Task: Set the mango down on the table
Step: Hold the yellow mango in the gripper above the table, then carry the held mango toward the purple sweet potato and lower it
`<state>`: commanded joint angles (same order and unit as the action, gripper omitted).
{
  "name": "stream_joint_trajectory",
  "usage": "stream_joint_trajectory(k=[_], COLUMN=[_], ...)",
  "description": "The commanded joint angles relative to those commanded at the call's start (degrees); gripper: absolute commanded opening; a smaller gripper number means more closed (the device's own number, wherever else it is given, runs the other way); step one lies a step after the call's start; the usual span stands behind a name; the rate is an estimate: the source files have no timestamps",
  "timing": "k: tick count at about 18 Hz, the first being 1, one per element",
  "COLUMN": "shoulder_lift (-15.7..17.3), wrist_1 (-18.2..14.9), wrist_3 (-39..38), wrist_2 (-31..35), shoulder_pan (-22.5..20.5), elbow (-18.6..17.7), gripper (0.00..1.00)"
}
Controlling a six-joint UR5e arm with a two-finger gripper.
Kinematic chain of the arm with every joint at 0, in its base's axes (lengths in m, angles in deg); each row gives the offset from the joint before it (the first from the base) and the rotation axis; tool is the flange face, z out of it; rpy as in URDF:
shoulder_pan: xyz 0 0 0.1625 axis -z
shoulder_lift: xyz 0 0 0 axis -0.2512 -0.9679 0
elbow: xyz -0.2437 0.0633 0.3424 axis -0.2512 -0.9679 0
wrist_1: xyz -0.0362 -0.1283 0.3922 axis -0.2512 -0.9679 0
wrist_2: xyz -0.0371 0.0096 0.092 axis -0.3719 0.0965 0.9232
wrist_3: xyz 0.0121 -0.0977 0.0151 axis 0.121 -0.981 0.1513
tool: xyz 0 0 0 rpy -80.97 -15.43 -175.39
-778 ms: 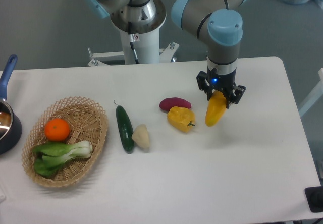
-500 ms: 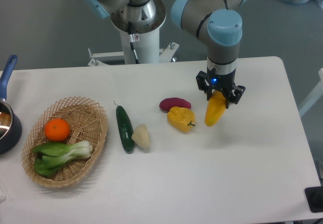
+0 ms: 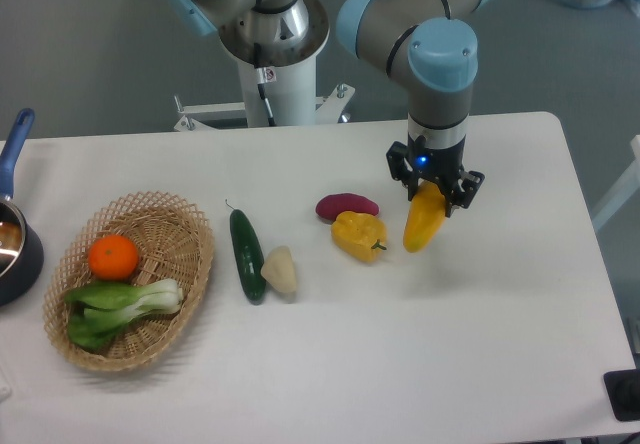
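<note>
The mango, a smooth yellow-orange oval, hangs tilted with its upper end between the black fingers of my gripper, which is shut on it. Its lower tip is above the white table, right of centre; I cannot tell how far. The yellow bell pepper lies just left of the mango, a small gap between them.
A purple sweet potato lies behind the pepper. A cucumber and a pale wedge sit left of centre. A wicker basket at left holds an orange and bok choy. A blue-handled pot stands at the left edge.
The gripper and the mango have shifted very slightly to the left. Nothing else has moved.
</note>
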<state>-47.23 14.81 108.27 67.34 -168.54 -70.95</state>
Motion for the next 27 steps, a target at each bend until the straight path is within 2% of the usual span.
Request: stream_joint_trajectory(k=[7,11,12,18,20,23,27], shoulder_lift=[-1.5,-1.5,-1.0,10.0,12.8,14.3,11.4], wrist_1=[0.2,0.6,0.5,0.3,0.0,0.3,0.6], wrist_3=[0.4,1.0,1.7,14.6,14.5,12.2,6.1], wrist_2=[-0.8,-0.4,-0.6,-0.6,-0.7,-1.0,-0.4], shoulder_pan=[-0.2,0.3,0.3,0.2,0.1,2.6,7.9], elbow=[-0.4,-4.2,-4.9,-17.3,-18.8,-20.9,-21.1], gripper=[0.3,0.26,0.26,0.28,0.28,0.29,0.31])
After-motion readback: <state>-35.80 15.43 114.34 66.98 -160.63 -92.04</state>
